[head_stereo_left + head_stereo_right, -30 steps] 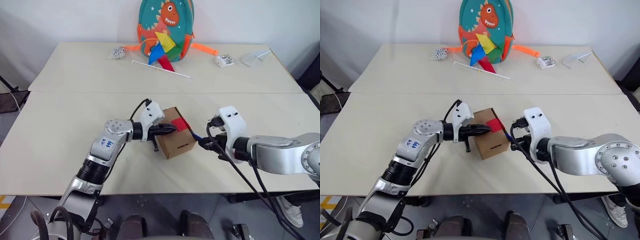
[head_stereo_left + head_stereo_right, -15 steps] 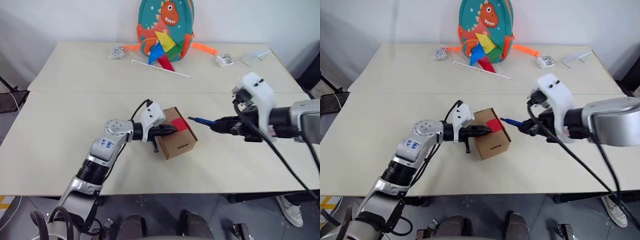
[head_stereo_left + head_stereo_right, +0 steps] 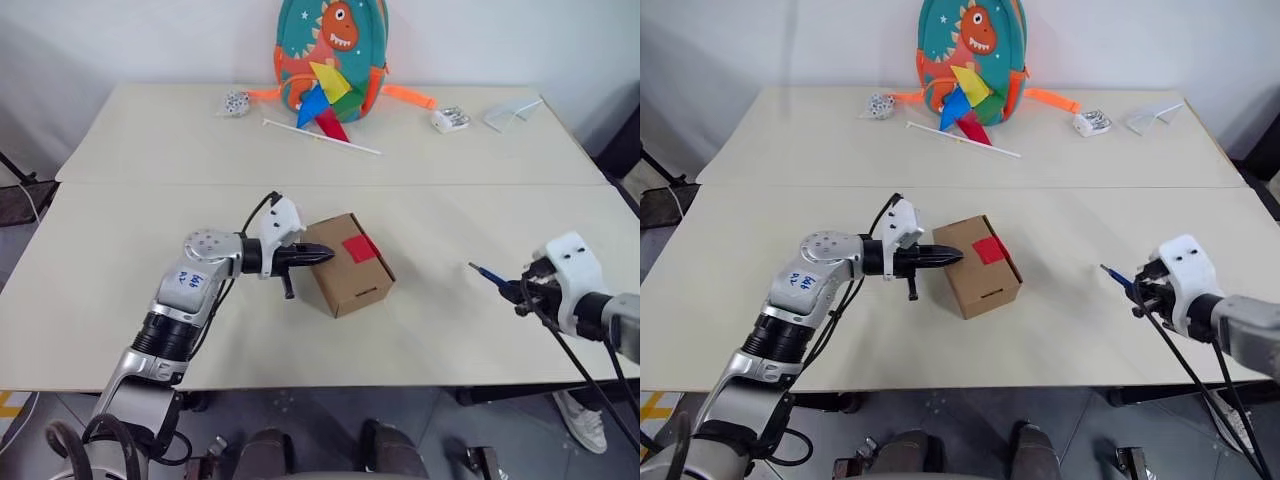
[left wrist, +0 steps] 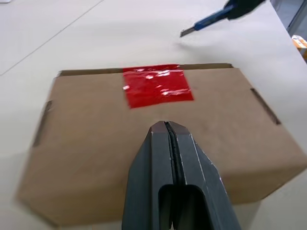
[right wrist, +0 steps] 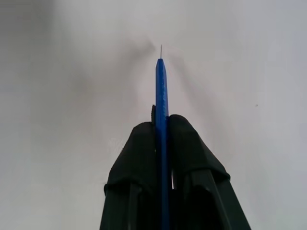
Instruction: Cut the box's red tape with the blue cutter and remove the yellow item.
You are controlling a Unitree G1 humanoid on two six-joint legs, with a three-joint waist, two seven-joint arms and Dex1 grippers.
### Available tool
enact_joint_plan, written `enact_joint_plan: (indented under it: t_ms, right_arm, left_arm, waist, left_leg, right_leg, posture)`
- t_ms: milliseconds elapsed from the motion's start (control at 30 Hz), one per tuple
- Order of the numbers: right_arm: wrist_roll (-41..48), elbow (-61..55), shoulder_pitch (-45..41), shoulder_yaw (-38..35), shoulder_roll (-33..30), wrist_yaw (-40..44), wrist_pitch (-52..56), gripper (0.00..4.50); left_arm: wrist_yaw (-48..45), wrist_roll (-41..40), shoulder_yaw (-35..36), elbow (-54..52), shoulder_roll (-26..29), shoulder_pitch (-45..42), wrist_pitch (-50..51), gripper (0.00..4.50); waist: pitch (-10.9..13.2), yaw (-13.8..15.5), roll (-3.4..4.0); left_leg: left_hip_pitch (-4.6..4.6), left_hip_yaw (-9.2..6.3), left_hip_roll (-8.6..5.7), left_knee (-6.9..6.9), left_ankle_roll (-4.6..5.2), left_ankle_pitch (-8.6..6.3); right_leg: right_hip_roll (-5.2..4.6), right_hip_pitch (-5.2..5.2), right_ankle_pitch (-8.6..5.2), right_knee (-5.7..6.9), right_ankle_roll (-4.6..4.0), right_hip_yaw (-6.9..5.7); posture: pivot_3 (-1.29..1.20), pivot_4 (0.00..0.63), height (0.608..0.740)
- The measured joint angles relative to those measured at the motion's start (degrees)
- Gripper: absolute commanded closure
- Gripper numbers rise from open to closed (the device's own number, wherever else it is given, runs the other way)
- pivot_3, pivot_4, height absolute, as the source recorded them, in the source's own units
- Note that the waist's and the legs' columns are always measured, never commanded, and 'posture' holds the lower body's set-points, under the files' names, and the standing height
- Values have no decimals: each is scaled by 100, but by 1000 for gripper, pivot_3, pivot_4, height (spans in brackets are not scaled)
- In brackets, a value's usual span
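Left eye view: right gripper (image 3: 517,291) clamps the blue cutter (image 3: 492,277) well clear of the box (image 3: 345,264) — cutting seems done; left gripper (image 3: 318,254), pinched together, must lift the flap.

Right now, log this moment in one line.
left fingers: shut, at box | right fingers: shut on blue cutter | red tape: on box
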Motion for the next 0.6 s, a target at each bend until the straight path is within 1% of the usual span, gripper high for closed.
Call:
enact_joint_plan:
  t_ms: [67,133,200,233,333,400,533,567,600]
  right_arm:
    - [-699,414,3,-4,373,275,-648,4396]
    - [-1070,776,24,-84,845,528,-1057,4396]
    - [-1250,972,40,-208,1192,728,-1275,3674]
    - [-1294,1022,63,-296,1308,825,-1307,3420]
    - [-1308,1070,253,-697,1574,1172,-1381,2397]
    - [-1333,1070,369,-943,1693,1469,-1430,1730]
    - [-1377,1070,424,-1275,1827,1946,-1575,331]
    - [-1332,1059,448,-1398,1845,2099,-1581,40]
    - [-1270,1040,499,-1525,1846,2250,-1559,15]
  left_arm:
    - [-66,-67,51,44,24,0,33,4500]
    - [-81,-171,217,51,116,0,99,4500]
    - [-73,-228,415,47,234,-2,168,4500]
    - [-67,-264,482,26,290,1,216,4500]
    - [-69,-381,792,-236,714,304,356,4500]
    - [-75,-475,1018,-490,938,666,491,4500]
    - [-55,-685,1084,-961,971,1102,765,4500]
    - [-29,-710,1095,-1087,1012,1203,814,4500]
    - [-9,-724,1105,-1156,1068,1278,850,4500]
  waist:
    - [1,-8,-2]
    - [4,-7,1]
    - [10,-8,11]
    - [9,-8,12]
    - [9,-14,12]
    - [9,-17,13]
    - [10,26,12]
    - [10,23,12]
    - [10,19,12]
  left_leg:
    - [1,-1,0,3,0,1]
    - [0,-4,1,0,-2,2]
    - [1,-2,0,-2,-3,2]
    - [1,-2,0,-2,-3,2]
    - [6,-2,1,-10,-3,2]
    - [8,0,1,-10,-3,2]
    - [11,-12,0,7,-2,2]
    - [14,-11,0,7,-2,2]
    - [16,-12,0,6,-2,1]
  right_leg:
    - [0,1,0,2,0,0]
    - [2,1,0,1,0,-3]
    - [2,1,0,1,0,-2]
    - [2,1,0,1,0,-2]
    - [2,1,0,0,0,-2]
    - [2,2,0,1,0,-1]
    - [2,20,0,0,0,-5]
    - [2,22,0,0,0,-4]
    - [2,23,0,-1,0,-4]
  posture:
    - [0,150,740]
    - [0,150,740]
    - [0,150,740]
    - [0,150,740]
    - [0,150,740]
    - [0,150,740]
    - [0,150,740]
    - [0,150,740]
    - [0,150,740]
